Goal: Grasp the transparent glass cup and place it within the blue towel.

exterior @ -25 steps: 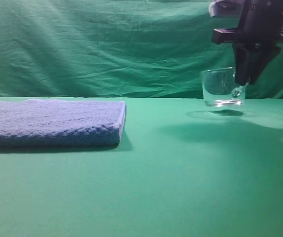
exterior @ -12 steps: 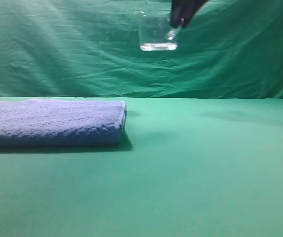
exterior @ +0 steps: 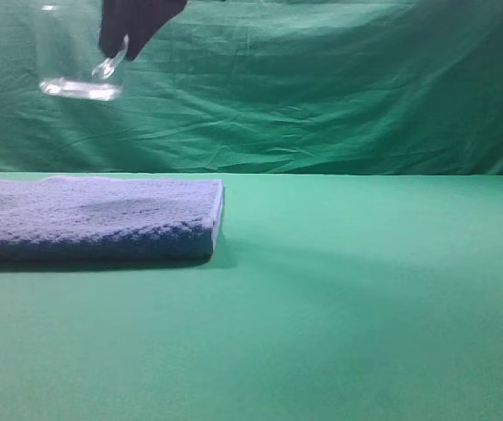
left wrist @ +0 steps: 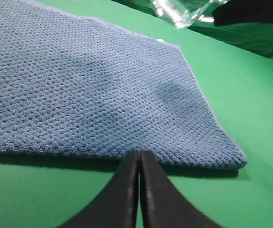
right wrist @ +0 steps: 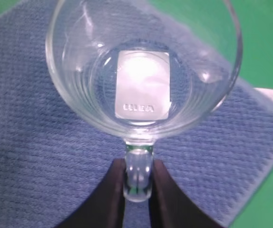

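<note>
The right gripper [right wrist: 137, 183] is clamped on the loop handle of the transparent glass cup [right wrist: 143, 66], which is held in the air above the left part of the blue towel [exterior: 94, 219]. The towel is laid flat on the green table [exterior: 365, 298], at its left side. The left gripper [left wrist: 139, 164] is seen with both fingers pressed together, nothing between them, at the towel's near edge.

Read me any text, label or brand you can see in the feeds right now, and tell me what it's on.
"IKEA": my best reading of the short, blurred word on the white rectangular label at the base of the transparent glass cup, seen in the right wrist view; the letters look mirrored or soft, so I'm not certain.
Blue towel: no readable text.
Green cloth and table cover: none.
</note>
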Robot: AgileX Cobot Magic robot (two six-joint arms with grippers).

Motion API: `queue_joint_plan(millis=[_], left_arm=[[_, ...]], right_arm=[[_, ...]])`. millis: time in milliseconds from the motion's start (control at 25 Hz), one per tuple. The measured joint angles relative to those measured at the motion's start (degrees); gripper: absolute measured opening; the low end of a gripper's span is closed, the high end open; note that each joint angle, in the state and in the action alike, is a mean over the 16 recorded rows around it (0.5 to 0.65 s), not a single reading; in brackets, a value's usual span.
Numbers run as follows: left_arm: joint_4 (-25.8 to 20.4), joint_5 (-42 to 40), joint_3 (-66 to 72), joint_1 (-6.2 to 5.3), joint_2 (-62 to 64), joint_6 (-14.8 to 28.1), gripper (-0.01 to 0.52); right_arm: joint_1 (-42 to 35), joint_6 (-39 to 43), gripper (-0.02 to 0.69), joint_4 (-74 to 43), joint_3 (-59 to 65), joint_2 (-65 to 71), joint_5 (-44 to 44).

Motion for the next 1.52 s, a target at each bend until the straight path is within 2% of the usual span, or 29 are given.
queue_joint_plan(millis=[160,560,640,720,840,1160,1280,1400,1520], left_arm=[[0.0,0.0,0.0,0.0,0.0,0.0,0.0],[0.0,0.0,0.0,0.0,0.0,0.0,0.0],[0.0,0.0,0.0,0.0,0.0,0.0,0.0],[0.0,0.0,0.0,0.0,0.0,0.0,0.0],[0.0,0.0,0.0,0.0,0.0,0.0,0.0],[0.0,0.0,0.0,0.0,0.0,0.0,0.0],[0.0,0.0,0.0,0.0,0.0,0.0,0.0],[0.0,0.0,0.0,0.0,0.0,0.0,0.0],[0.0,0.0,0.0,0.0,0.0,0.0,0.0]], right_arm=[[1.0,-0.4,0.155,0.4,-0.2,1.9,-1.0],[1.1,0.0,0.468,-2.1,-3.3,2.0,2.9],[1.0,0.3,0.513,-3.3,-4.8,1.3,4.9],[1.0,0.6,0.528,-4.6,-6.3,0.4,7.2],[1.0,1.1,0.475,-6.7,-8.7,-1.4,11.1],[1.0,2.2,0.164,-13.7,-12.7,-7.2,19.4],[1.0,2.5,0.071,-16.3,-13.1,-9.0,21.2],[1.0,3.9,0.016,-19.2,-13.2,-10.3,22.7],[1.0,6.1,0.0,-22.2,-13.2,-11.5,24.3]])
